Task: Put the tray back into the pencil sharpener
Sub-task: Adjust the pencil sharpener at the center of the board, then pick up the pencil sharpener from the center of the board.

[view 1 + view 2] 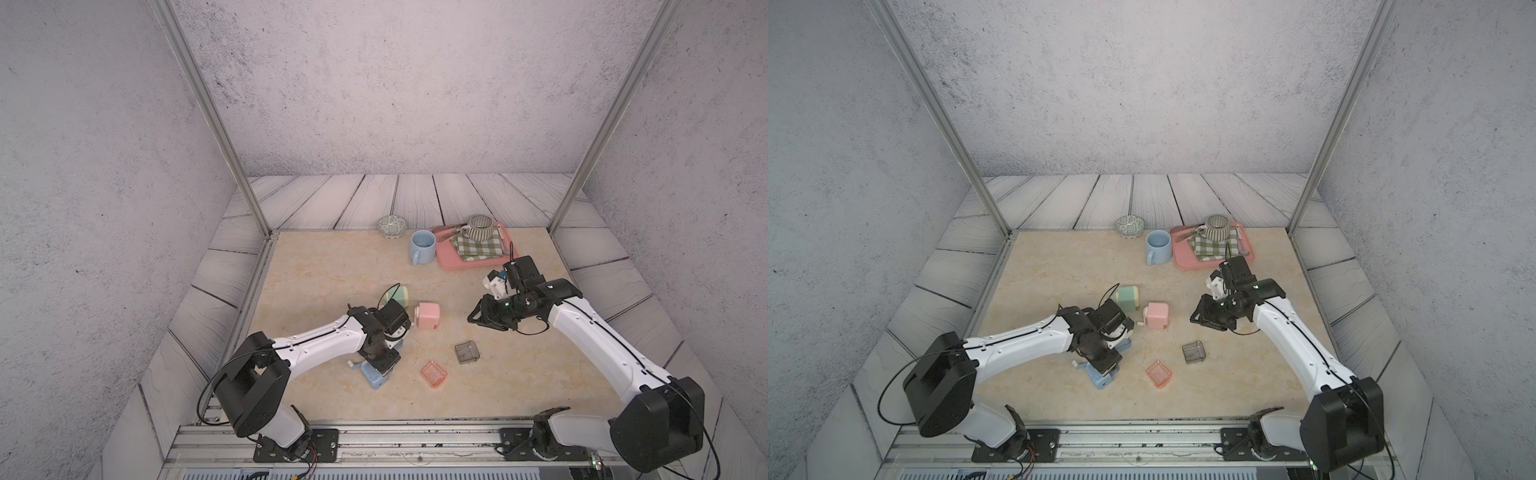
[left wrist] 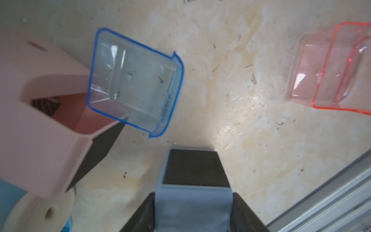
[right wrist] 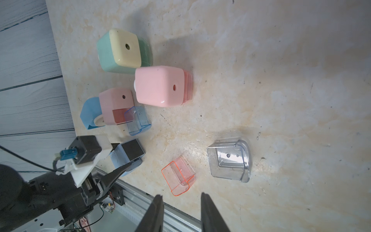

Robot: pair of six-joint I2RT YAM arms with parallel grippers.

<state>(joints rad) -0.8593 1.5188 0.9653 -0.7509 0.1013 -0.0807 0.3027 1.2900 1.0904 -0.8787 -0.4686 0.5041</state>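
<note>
My left gripper [image 2: 193, 200] is shut on a light blue pencil sharpener [image 2: 192, 168], its dark slot facing away from the wrist; in both top views it sits low over the table [image 1: 374, 376] [image 1: 1100, 380]. A clear blue tray [image 2: 134, 82] [image 3: 137, 120] lies beside a small pink sharpener [image 3: 114, 106]. An orange tray [image 1: 433, 374] [image 3: 178, 174] and a grey tray [image 1: 467, 352] [image 3: 230, 158] lie loose on the table. My right gripper [image 1: 478, 318] [image 3: 181, 200] hovers open beyond the grey tray, holding nothing.
A larger pink sharpener [image 1: 428, 316] and a green and yellow one [image 1: 399, 296] stand mid-table. At the back are a blue mug [image 1: 422, 245], a patterned bowl [image 1: 391, 226] and a pink platter [image 1: 446, 259] with a cloth and striped mug. A metal rail [image 1: 415, 432] borders the front edge.
</note>
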